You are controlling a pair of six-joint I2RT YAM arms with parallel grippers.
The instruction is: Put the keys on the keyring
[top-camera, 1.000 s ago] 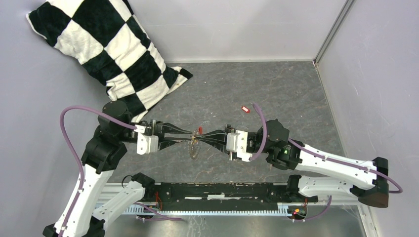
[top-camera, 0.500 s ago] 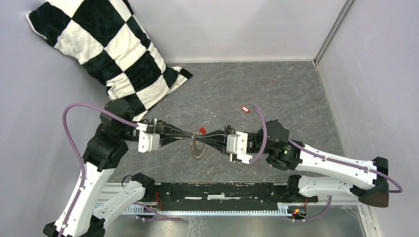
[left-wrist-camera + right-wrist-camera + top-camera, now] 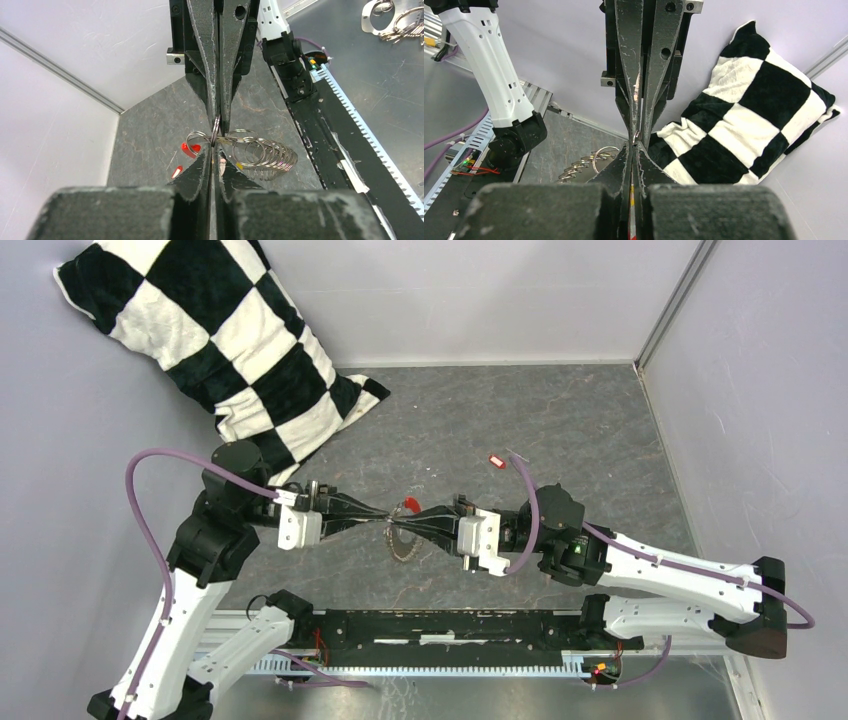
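My left gripper (image 3: pixel 388 512) and right gripper (image 3: pixel 412 514) meet tip to tip above the table, both shut. The keyring (image 3: pixel 215 131), a grey ring seen edge-on, is pinched where the tips meet; it also shows in the right wrist view (image 3: pixel 636 136). A red arc (image 3: pixel 408 504) sticks out beside it. A string of linked metal rings (image 3: pixel 400 543) hangs below. A yellow bit (image 3: pixel 239 165), probably the yellow key, shows by my left finger, mostly hidden. The red key (image 3: pixel 496 461) with a white mark lies apart on the table.
A black-and-white checked pillow (image 3: pixel 210 335) leans in the far left corner, close to the left arm. Pale walls enclose the grey table (image 3: pixel 560 420) at the back and right. A black rail (image 3: pixel 450 625) runs along the near edge.
The right gripper has shifted slightly left and the hanging rings have swung a little to the right and down. The left gripper has closed from slightly open; the right stays shut, tip to tip with it.
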